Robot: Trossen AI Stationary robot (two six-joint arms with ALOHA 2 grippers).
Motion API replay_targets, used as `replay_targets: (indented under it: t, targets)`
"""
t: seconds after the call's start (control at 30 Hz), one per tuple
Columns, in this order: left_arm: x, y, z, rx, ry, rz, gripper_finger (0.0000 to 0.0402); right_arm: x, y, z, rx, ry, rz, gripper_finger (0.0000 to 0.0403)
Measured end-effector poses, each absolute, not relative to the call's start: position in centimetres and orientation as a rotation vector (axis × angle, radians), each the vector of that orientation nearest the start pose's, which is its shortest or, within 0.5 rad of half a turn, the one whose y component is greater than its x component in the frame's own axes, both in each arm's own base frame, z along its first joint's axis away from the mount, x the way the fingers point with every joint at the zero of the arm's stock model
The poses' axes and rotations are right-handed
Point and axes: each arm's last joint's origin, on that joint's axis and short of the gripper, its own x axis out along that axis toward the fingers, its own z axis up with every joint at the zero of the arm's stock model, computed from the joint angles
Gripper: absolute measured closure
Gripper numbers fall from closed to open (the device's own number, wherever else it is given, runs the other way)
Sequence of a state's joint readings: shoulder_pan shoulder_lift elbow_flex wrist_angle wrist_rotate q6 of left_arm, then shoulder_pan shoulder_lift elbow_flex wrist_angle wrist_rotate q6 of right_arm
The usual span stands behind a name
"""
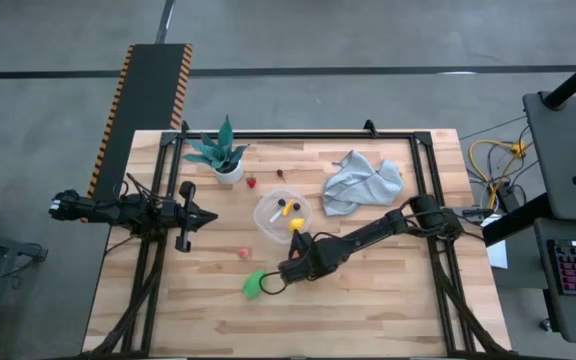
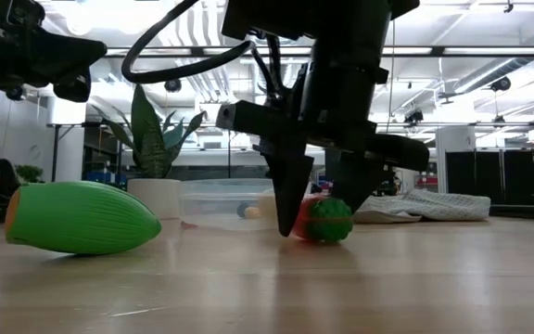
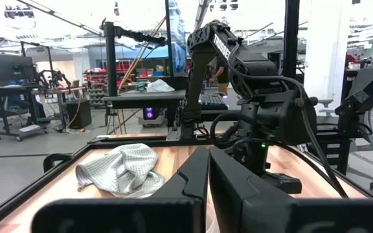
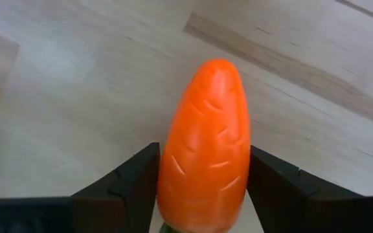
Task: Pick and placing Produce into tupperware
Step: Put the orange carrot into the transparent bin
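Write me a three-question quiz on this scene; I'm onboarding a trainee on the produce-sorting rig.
1. True or false: the right gripper has its fingers on either side of an orange carrot.
2. Which gripper waits near the table's left edge? A) left gripper B) right gripper
3. Fill in: the yellow pieces lie inside the ____.
Key: 1 true; 2 A; 3 tupperware.

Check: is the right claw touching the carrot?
Touching. In the right wrist view, both fingers of the right claw press against the sides of the carrot, with no gap.
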State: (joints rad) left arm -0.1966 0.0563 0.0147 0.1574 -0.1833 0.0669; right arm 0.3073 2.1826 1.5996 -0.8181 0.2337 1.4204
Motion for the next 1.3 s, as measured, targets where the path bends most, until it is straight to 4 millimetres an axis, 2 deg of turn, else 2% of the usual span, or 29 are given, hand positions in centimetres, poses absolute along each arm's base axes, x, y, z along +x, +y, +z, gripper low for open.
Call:
replay_targets:
  t: [0.2,0.8,1.3]
  targets:
    - [9.8,-1.4,17.9,0.045,-0.114,-0.009,0.0402,40.6,12.2,13.8,0.815,1.096,-0.863,0.0238]
    - [9.8,-1.4,18.1,0.041,-0.135,-0.008,0.0402,40.8,12.3,14.1,0.76,1.116,-0.828,0.0238]
    - [9.8,-1.4,18.2,0.041,-0.139,-0.008,0.0402,43.4,13.1,18.8,0.705,1.025,-0.649,0.0238]
